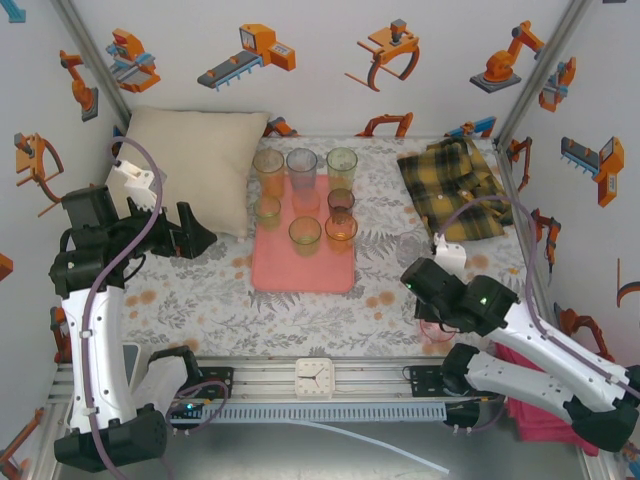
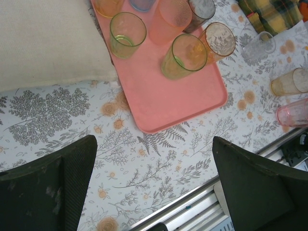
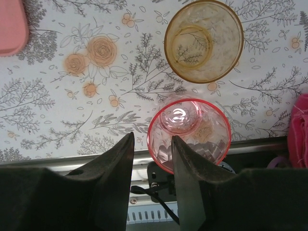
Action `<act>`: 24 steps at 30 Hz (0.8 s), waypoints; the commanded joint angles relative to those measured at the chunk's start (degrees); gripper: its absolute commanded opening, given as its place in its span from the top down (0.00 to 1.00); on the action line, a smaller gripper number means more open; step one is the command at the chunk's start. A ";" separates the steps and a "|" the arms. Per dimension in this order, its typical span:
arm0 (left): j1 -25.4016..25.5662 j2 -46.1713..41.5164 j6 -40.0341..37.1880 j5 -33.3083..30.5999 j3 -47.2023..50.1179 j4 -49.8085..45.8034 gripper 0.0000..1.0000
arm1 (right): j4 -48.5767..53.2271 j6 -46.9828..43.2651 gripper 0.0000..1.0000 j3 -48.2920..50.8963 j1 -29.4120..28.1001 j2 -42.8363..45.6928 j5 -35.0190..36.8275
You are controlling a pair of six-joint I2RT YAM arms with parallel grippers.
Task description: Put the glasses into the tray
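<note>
**A:** How do the jaws of our right gripper (image 3: 152, 139) stand?

**B:** Narrowed, but not closed. They straddle the left wall of the pink glass (image 3: 190, 127), one outside it and one over its mouth. A gap shows on either side of the wall, so we judge that nothing is gripped yet.

**A:** How do we do this well?

**B:** We centre the wall in the gap, close gently and lift straight up. The amber glass (image 3: 203, 41) stands just beside the pink one, and the rail (image 3: 96, 161) at the table's edge is right under us. Then we carry it to the bare near end of the tray (image 1: 303, 272). Eight other glasses (image 1: 305, 232) stand further back on it.

**A:** And our arms?

**B:** Our right forearm lies low, coming in from the right, with the wrist slanting down at the near edge. Our left gripper (image 2: 154, 192) hangs wide open and empty above the tablecloth (image 2: 144, 168), near the tray's near left corner.
</note>
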State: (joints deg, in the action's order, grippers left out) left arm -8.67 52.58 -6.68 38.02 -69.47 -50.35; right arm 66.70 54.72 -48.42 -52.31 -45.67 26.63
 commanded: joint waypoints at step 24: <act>0.21 -0.75 0.11 1.09 0.10 0.25 0.03 | -4.38 3.20 0.61 6.84 0.12 0.73 -5.17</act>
State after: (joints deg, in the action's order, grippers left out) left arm -8.64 52.56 -6.66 38.00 -69.47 -50.35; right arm 62.52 56.66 -42.63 -52.31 -44.58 21.45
